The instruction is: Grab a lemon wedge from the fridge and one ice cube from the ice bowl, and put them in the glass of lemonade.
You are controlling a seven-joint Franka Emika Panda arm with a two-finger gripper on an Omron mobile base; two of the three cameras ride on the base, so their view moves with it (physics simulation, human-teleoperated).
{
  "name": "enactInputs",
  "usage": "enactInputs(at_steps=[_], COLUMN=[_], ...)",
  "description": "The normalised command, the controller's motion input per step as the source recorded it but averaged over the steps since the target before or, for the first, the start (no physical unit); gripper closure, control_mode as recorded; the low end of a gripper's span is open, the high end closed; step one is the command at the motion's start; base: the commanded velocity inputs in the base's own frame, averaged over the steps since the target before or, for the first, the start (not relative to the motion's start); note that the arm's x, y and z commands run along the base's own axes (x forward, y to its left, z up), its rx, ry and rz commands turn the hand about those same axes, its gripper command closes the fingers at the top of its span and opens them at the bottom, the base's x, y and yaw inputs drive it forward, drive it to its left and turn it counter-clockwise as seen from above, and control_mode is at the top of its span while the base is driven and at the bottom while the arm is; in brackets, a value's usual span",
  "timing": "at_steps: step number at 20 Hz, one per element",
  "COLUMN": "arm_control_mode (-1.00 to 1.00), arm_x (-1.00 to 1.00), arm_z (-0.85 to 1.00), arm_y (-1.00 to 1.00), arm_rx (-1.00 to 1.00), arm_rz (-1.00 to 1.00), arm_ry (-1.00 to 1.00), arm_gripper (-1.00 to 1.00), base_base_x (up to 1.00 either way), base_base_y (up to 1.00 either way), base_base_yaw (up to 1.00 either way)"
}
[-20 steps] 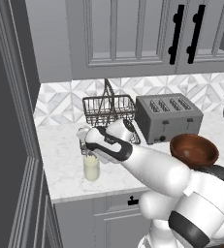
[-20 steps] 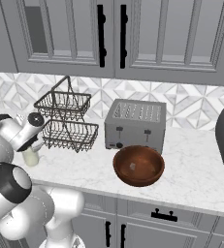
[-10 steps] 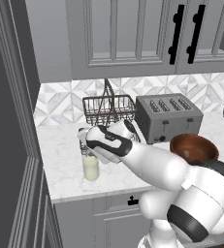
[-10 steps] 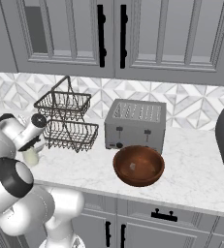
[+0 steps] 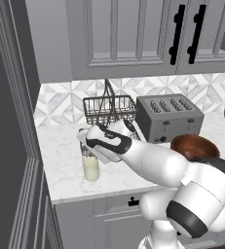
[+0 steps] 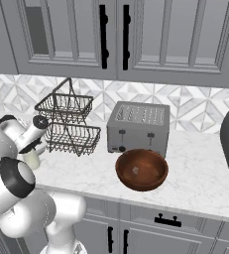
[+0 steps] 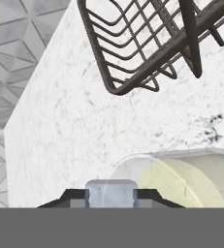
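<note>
An ice cube [image 7: 111,190], pale and translucent, sits pinched between my two dark fingertips [image 7: 75,198]; my gripper [image 7: 111,194] is shut on it. Just below and to the right lies the round rim of the glass of lemonade [image 7: 181,179] with its pale yellow liquid. From the left base camera, my gripper [image 5: 86,144] hangs right above the glass of lemonade [image 5: 90,168] on the marble counter. The reddish-brown ice bowl [image 6: 142,169] stands to the right, in front of the toaster. The fridge [image 5: 9,146] rises dark grey at the left. The lemon wedge is out of view.
A two-tier black wire basket [image 6: 69,121] stands behind the glass, close to my hand. A silver toaster [image 6: 138,128] sits against the tiled wall. Grey upper cupboards [image 5: 133,34] with black handles hang overhead. The counter's front edge [image 5: 99,197] runs just before the glass.
My hand has crept slightly left and settled over the glass, with the ice cube still held. Nothing else has moved.
</note>
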Motion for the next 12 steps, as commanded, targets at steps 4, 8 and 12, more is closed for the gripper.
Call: enactInputs(at_steps=[4,8,12], arm_control_mode=[-1.0,-1.0,-1.0], arm_x=[0.0,0.0,0.0], arm_z=[-0.1,-0.07,-0.05], arm_y=[0.0,0.0,0.0], arm_rx=[-0.01,0.0,-0.01], arm_rz=[0.03,0.03,0.03], arm_ry=[0.0,0.0,0.0], arm_gripper=[-1.0,-1.0,-1.0], base_base_x=[0.0,0.0,0.0], base_base_y=[0.0,0.0,0.0], base_base_yaw=[0.0,0.0,0.0])
